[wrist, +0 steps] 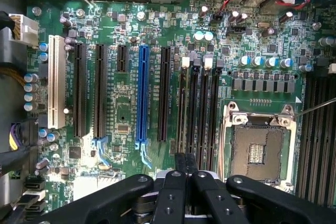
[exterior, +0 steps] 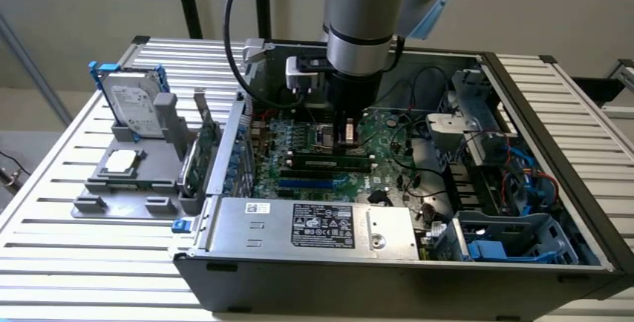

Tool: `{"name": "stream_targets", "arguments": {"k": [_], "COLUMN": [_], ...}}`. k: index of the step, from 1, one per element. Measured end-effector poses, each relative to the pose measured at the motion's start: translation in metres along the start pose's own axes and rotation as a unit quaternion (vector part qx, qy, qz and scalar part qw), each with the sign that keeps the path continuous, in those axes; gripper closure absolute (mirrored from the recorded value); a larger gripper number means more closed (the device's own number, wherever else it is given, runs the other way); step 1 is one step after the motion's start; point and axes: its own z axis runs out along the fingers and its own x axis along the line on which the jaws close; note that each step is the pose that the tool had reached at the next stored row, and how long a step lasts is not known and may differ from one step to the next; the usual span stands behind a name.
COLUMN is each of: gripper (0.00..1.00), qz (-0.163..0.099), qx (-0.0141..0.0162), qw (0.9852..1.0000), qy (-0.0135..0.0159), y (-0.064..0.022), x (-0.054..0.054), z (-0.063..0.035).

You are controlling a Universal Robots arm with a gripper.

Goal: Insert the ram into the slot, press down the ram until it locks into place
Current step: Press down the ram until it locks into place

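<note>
My black two-finger gripper (wrist: 185,174) is pinched shut, empty, just over the bank of long narrow black memory slots (wrist: 198,111). The thin green RAM stick (exterior: 327,162) stands upright in one. Locking unconfirmed.

The arm descends vertically into the open computer case (exterior: 515,188), its wrist straight above the motherboard (wrist: 131,108). The pincer (wrist: 186,167) points down at the board, its black fingers (wrist: 178,162) pressed together, nothing visible between them.

Robotics lab, slatted aluminium bench (exterior: 59,211), opened computer case (exterior: 396,263)
</note>
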Motion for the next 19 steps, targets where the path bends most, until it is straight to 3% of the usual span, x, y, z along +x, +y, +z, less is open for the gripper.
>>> {"name": "stream_targets", "arguments": {"k": [19], "gripper": [0.89], "qz": [0.013], "qx": [0.0], "qw": [0.9999], "qy": [0.0], "y": [0.0006], "x": [0.0], "z": [0.0131]}}
